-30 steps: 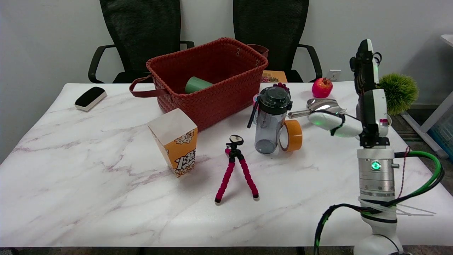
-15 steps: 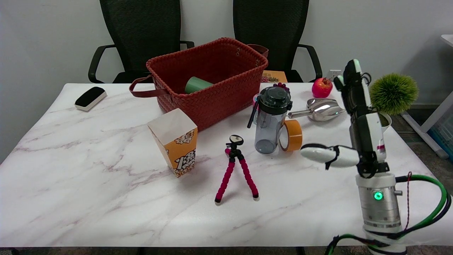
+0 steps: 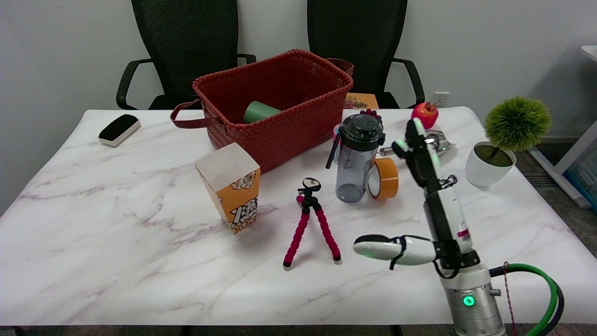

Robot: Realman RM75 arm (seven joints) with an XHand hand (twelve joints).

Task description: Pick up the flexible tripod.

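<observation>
Tripod (image 3: 311, 223) standing mid-table (image 3: 116, 242), popcorn box (image 3: 229, 186) to its left, bottle (image 3: 357, 157) and tape (image 3: 384, 178) behind right, basket (image 3: 275, 107) behind, hand (image 3: 422, 200) right of tripod.

Marble table (image 3: 116, 242) — basket (image 3: 280, 121), tripod (image 3: 310, 219) (standing), bottle (image 3: 357, 156).

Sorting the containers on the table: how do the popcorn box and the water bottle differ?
The popcorn box is orange and white card with a square shape; the water bottle is clear grey plastic and round. The popcorn box tilts and looks open-topped; the water bottle stands straight under a dark lid. Both rest on the table near the tripod.
</observation>
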